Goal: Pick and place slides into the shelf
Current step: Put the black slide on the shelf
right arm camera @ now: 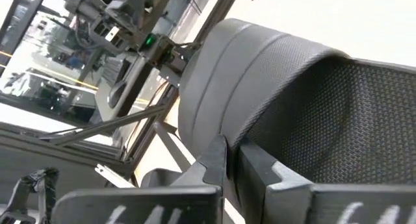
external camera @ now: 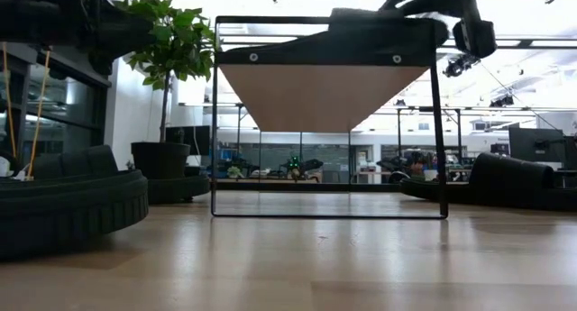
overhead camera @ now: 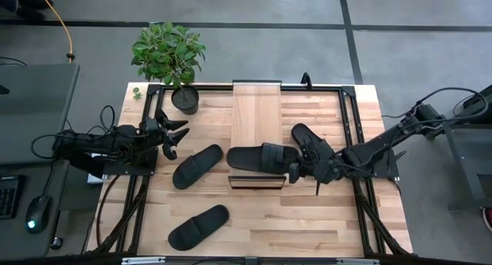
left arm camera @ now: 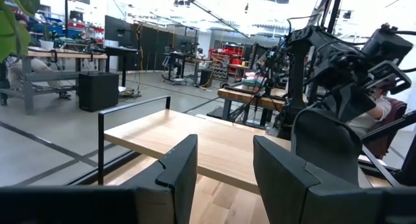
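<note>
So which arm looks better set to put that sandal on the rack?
The right. Its end effector is shut on a slide lying across the shelf. The left end effector hangs open off to the side, holding nothing, near the potted plant.

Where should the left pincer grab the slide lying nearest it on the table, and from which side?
Take the slide by its wide strap, coming straight down from above. It lies flat and diagonal on the table, strap up, so the strap is the only raised part; turn the fingers across it. The left pincer hangs open just beside it, nearer the plant.
</note>
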